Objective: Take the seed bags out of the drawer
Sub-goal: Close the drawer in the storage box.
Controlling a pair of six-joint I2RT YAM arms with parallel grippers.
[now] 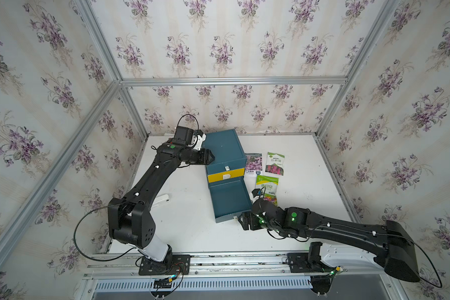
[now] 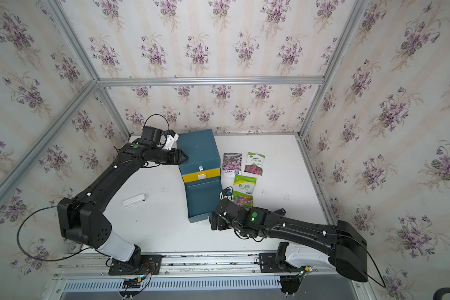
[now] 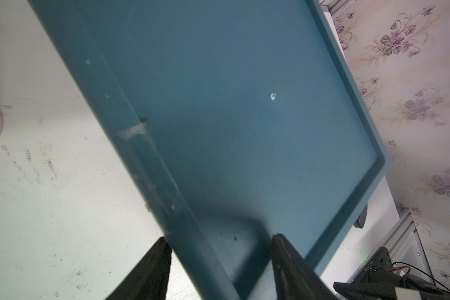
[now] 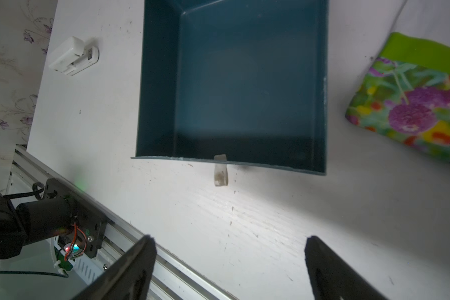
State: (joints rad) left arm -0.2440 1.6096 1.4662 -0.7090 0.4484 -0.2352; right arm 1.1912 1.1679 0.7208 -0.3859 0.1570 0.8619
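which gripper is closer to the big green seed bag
Right. The right gripper hangs open at the front of the pulled-out drawer, a short way from the green seed bag. The left gripper clamps the cabinet at its left top edge.

Three seed bags [image 1: 253, 164] [image 1: 275, 163] [image 1: 266, 188], one three-drawer cabinet [image 1: 222, 145], one white gadget [image 2: 134, 201]

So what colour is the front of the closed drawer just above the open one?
Yellow; the drawer front shows best in a top view.
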